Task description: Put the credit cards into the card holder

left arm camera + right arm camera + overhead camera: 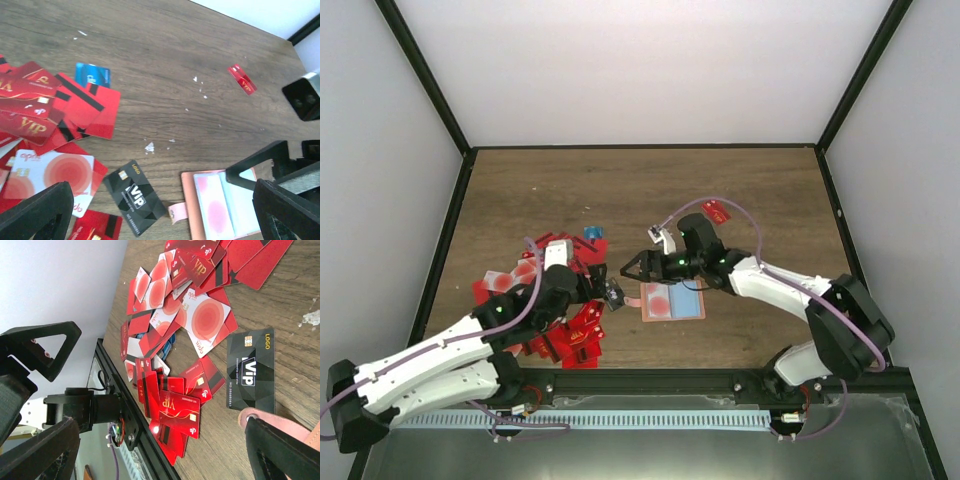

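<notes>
The card holder (675,303) lies open on the wood, salmon outside, pale blue and pink inside, also in the left wrist view (220,207). A black credit card (134,197) lies flat beside the holder's tab, under my open left gripper (162,202), which holds nothing. My right gripper (632,268) is open too; one of its fingers (252,167) hangs over the holder's far edge. The other credit cards (545,305) form a red pile to the left, which the right wrist view (175,405) shows spread out beyond the black card (251,370).
A lone red card (717,211) lies at the back right and a blue card (92,76) at the pile's far edge. White crumbs (149,146) dot the wood. The black frame rail (130,430) runs along the near table edge.
</notes>
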Controlling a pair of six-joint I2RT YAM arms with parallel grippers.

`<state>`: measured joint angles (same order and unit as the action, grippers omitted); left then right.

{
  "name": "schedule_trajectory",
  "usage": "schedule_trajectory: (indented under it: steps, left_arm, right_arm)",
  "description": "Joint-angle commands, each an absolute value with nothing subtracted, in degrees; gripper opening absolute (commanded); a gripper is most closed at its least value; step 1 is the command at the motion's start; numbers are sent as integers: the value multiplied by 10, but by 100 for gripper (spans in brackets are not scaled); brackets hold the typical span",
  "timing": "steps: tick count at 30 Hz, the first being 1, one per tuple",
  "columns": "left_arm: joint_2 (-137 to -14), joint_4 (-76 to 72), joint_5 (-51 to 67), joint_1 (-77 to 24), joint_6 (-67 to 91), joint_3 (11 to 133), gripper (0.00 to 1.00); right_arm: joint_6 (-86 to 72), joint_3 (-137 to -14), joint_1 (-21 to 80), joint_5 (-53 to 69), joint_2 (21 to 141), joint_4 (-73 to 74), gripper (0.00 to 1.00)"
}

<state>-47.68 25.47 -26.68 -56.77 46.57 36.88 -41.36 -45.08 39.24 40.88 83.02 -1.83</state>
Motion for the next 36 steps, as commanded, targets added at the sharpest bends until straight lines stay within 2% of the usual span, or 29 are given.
schedule_trajectory:
  steps: [1,6,10,13,21,27,31,36]
  left_arm:
    - [-448,334,-287,-561,488,371,100]
    - [-463,454,-269,-557,530,400,100]
    - [-476,459,-198,-552,536,391,100]
    - [-503,471,-204,-544,544,390,100]
    - [-563,379,-147,-464,535,356,100]
    - [-579,258,-44,-360,542,288,91]
    - [-604,208,-1,-313,557,262,83]
    - [-618,157,24,-284,583,240,77]
  right_arm:
    - [-412,-447,402,394,801,-6,92]
    - [-425,-423,439,368,788,-23,92]
    - [-429,-409,476,339,785,-33,92]
    - [-428,-404,494,315,787,-34,92]
    - [-399,-450,502,323,849,-44,92]
    - [-345,-555,501,340,946,-26,92]
    - [-325,-630,499,364,1024,-26,87]
    - [-320,-716,482,403,1120,-27,70]
